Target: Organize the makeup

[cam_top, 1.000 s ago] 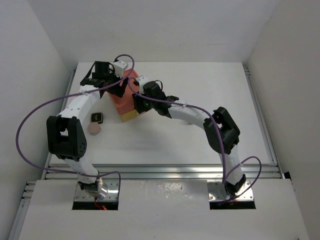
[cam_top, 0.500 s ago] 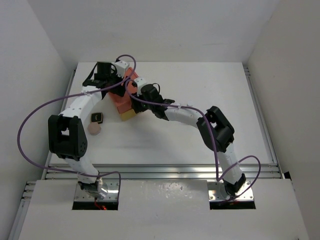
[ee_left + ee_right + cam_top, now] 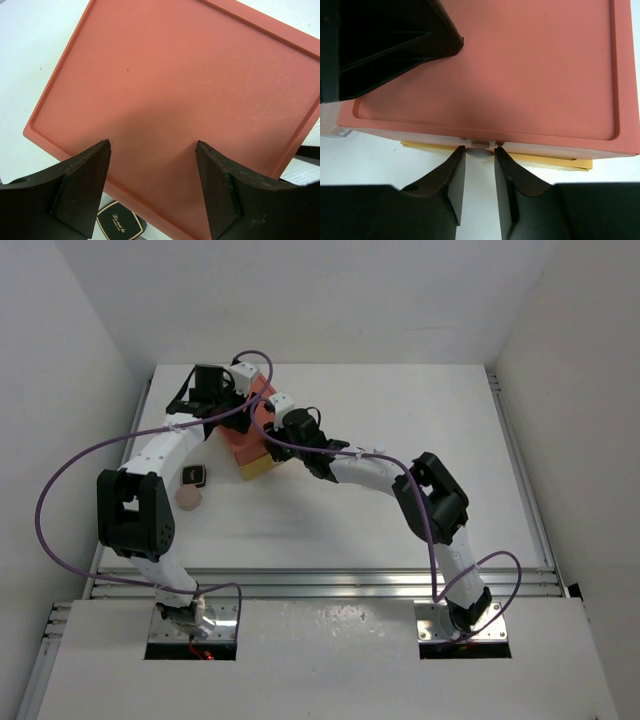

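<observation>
The right gripper [image 3: 479,150] is pinched onto the small pale grey knob [image 3: 480,154] on the front of the coral-red plastic drawer box [image 3: 248,435], just above its yellow drawer [image 3: 545,161]. The left gripper [image 3: 152,150] hangs over the box's flat top, jaws spread wide and holding nothing. A small dark square case [image 3: 194,476] and a round peach puff [image 3: 188,497] lie on the white tabletop [image 3: 400,420] just left of the box.

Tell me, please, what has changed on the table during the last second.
The right gripper closed at the coral-red plastic drawer box; its fingers now pinch the small grey drawer knob. The open left gripper above the box, the dark square case and the round peach puff stayed put.
</observation>
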Controlling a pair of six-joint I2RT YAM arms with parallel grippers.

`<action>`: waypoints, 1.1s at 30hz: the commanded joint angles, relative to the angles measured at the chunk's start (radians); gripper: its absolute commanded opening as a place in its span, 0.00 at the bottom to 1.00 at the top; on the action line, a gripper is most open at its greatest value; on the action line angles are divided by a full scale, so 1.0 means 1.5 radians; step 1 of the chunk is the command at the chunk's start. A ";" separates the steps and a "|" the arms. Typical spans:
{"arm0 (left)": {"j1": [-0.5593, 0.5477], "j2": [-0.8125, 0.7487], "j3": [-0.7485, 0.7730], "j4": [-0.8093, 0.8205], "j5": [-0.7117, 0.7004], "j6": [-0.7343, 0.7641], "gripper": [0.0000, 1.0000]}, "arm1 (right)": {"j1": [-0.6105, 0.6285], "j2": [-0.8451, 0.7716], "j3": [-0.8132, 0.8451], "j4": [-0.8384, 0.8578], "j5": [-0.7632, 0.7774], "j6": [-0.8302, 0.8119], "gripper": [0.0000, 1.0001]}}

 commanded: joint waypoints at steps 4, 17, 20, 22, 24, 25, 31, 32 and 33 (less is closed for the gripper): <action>-0.005 -0.003 -0.010 0.001 0.001 0.001 0.75 | 0.006 -0.020 -0.014 0.056 0.002 -0.014 0.18; -0.005 0.003 -0.010 0.001 -0.017 0.001 0.75 | 0.006 -0.093 -0.115 0.075 -0.015 -0.030 0.00; -0.005 0.003 -0.010 0.001 -0.023 0.001 0.75 | 0.009 -0.125 -0.146 0.072 -0.024 -0.029 0.00; -0.005 0.003 -0.010 0.007 -0.023 0.001 0.75 | 0.010 -0.143 -0.175 0.066 -0.036 -0.026 0.00; -0.005 0.003 -0.004 0.007 -0.023 0.001 0.75 | 0.015 -0.183 -0.231 0.065 -0.038 -0.029 0.00; -0.005 0.003 -0.004 0.007 -0.023 0.001 0.75 | 0.017 -0.201 -0.245 0.068 -0.038 -0.025 0.00; -0.005 0.009 0.002 0.007 -0.035 0.001 0.77 | 0.025 -0.233 -0.320 0.074 -0.051 -0.027 0.00; -0.005 0.009 0.002 0.007 -0.035 0.009 0.77 | 0.025 -0.235 -0.318 0.068 -0.051 -0.027 0.00; -0.005 0.009 0.002 0.007 -0.035 0.009 0.77 | 0.025 -0.235 -0.318 0.064 -0.051 -0.028 0.00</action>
